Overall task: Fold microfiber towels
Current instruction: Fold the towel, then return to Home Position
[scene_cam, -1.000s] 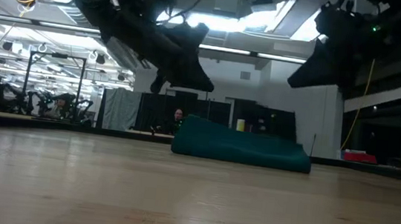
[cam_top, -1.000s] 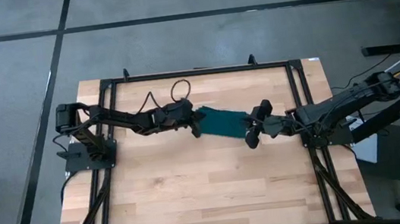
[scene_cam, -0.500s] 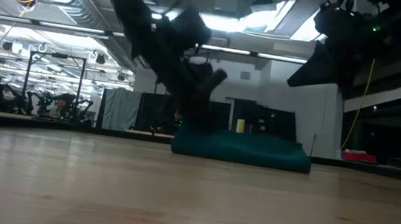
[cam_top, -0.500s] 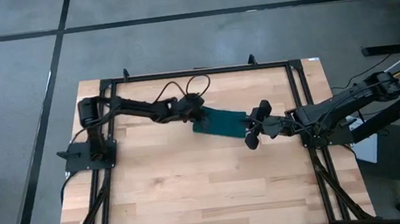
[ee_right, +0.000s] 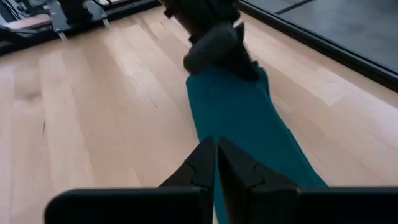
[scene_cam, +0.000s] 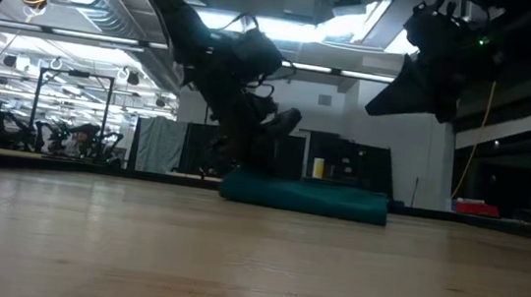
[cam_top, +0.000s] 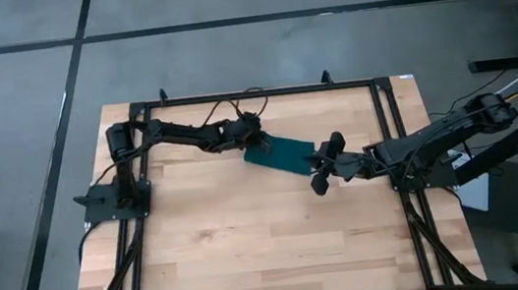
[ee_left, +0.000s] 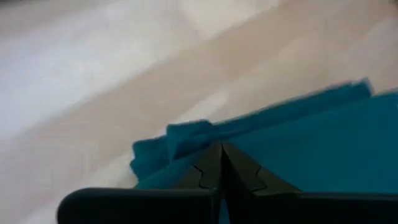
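Observation:
The dark teal towel [cam_top: 285, 155] lies folded into a narrow strip on the wooden table, right of centre toward the far side; it also shows in the low view [scene_cam: 305, 196]. No white tag shows. My left gripper [cam_top: 257, 145] is down at the strip's left end, shut, as its wrist view [ee_left: 219, 146] shows. My right gripper [cam_top: 316, 166] hovers shut and empty above the strip's right end, well clear of it in the low view [scene_cam: 377, 103]; its wrist view [ee_right: 216, 152] looks along the towel [ee_right: 242, 124]. My left gripper meets the towel at its left end's far corner [ee_left: 199, 140], slanting down from the table's left. The shut fingertips sit in the cloth, which bunches up just past them. One layer or several, I cannot tell. The rest of the strip lies flat on the table.
A black metal frame [cam_top: 253, 93] runs round the table's edges. Bare wood lies toward the near edge [cam_top: 272, 252]. Both arm bases stand at the table's left and right sides. The room behind holds racks and equipment.
My left gripper has swung toward the far edge and come down onto the towel's left end. The towel has slid a little toward the far left and sits lower. My right gripper has shifted slightly toward the table's left, staying raised.

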`<state>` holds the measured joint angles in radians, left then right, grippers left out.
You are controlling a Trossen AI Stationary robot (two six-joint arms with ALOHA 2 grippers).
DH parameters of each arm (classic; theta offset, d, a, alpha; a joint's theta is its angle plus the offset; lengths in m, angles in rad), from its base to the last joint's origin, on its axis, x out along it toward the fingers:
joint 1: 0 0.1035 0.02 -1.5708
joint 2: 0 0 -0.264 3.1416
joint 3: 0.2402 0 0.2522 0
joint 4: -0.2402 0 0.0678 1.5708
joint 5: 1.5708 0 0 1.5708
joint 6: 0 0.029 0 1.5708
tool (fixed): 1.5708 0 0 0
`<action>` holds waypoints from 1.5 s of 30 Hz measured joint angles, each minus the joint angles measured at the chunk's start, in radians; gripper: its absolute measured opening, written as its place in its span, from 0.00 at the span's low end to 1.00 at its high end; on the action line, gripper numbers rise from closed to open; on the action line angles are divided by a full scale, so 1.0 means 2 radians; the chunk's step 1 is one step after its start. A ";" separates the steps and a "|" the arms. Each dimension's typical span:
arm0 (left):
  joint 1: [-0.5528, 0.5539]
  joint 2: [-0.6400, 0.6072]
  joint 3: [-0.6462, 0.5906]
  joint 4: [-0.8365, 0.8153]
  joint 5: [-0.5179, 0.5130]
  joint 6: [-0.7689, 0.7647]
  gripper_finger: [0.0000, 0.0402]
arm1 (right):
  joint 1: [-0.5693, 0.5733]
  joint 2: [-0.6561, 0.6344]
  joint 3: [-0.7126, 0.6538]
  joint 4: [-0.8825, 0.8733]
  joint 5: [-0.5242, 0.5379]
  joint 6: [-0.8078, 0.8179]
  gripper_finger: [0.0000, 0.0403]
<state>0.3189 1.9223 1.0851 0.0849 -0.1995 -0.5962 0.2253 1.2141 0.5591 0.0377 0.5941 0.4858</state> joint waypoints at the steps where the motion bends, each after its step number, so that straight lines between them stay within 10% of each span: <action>1: 0.002 0.002 -0.001 -0.008 0.003 -0.006 0.01 | 0.000 0.003 0.000 0.006 0.000 0.000 0.05; 14: -0.016 0.031 -0.002 0.015 -0.033 -0.043 0.00 | 0.017 0.008 0.000 0.069 0.001 -0.004 0.02; 22: -0.020 -0.077 -0.008 0.052 -0.108 0.073 0.01 | 0.037 -0.003 0.000 0.104 0.025 -0.026 0.08; 28: -0.060 -0.176 -0.029 0.041 -0.044 0.203 0.01 | 0.071 -0.026 -0.001 0.092 0.008 -0.059 0.07; 45: 0.072 -0.509 -0.326 0.183 0.260 0.299 0.02 | 0.123 -0.541 -0.189 0.029 -0.063 -0.206 0.07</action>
<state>0.4628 0.9035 0.4322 0.4517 0.3200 0.0012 0.4703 0.1313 0.1818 0.0948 0.4684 0.0729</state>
